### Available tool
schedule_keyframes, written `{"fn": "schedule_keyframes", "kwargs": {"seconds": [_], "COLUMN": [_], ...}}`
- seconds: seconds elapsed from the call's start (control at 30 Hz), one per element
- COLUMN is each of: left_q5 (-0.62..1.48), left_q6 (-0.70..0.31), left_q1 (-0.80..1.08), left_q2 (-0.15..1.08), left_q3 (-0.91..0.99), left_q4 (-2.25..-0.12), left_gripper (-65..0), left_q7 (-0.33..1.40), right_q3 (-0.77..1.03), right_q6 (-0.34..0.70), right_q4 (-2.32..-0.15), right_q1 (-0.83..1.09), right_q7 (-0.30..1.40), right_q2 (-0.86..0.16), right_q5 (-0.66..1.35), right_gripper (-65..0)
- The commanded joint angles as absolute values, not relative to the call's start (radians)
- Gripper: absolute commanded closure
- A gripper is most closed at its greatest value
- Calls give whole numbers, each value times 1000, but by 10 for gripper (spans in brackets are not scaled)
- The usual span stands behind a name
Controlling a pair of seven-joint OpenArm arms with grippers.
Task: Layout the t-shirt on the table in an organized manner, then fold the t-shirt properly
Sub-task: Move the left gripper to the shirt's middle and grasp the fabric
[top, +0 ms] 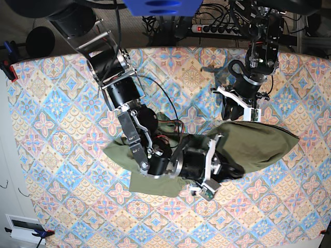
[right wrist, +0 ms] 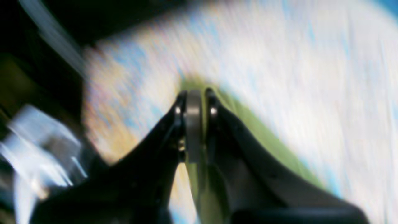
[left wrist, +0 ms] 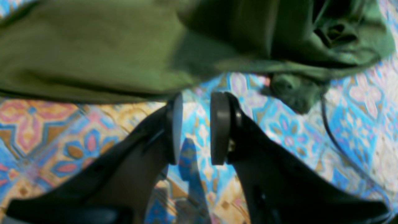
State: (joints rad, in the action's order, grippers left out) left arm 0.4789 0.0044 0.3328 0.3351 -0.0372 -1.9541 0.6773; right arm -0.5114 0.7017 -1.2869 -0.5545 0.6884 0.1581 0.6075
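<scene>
The t-shirt [top: 253, 147] is soft olive-green cotton, matte and creased, lying in a loose elongated heap rather than flat; its long axis runs roughly from 8 o'clock to 2 o'clock across the middle of the worktop [top: 57, 103], with a tapered end pointing toward 3 o'clock. The worktop is covered in a patterned cloth of pink, blue and cream diamond floral tiles. In the base view the right end effector [top: 227, 173] sits over the centre of the shirt; its wrist view, badly blurred, shows the dark curved fingers pressed together on a thin fold of green fabric. The left end effector [left wrist: 196, 127] is just beside the shirt's 12 o'clock edge, its flat rectangular dark pads [left wrist: 220, 124] apart with only the cloth's pattern between them, gripping nothing.
</scene>
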Motion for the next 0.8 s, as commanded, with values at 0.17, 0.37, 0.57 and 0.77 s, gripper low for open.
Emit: {"fn": "schedule_keyframes", "kwargs": {"seconds": [0.17, 0.37, 0.57, 0.77], "left_q5": [483, 351, 220, 306], "left_q6": [2, 2, 2, 5], "left_q1": [315, 288, 286, 286], "left_q2": [343, 298, 292, 262], "left_q3": [-77, -165, -232, -202], "left_q4": [-1972, -1969, -1936, -1896], "left_gripper": [-139, -138, -139, -141], "left_q7": [644, 642, 641, 641], "right_q3": [-387, -297, -280, -278], "right_q6": [661, 611, 611, 611], "right_q4": [-1247, -1285, -1366, -1432], "right_q1": [-585, -552, -452, -400], "right_q7": [631, 641, 653, 653], "right_q2": [157, 143, 47, -33], "right_q5": [616, 616, 618, 618], "right_gripper": [-237, -287, -285, -285]}}
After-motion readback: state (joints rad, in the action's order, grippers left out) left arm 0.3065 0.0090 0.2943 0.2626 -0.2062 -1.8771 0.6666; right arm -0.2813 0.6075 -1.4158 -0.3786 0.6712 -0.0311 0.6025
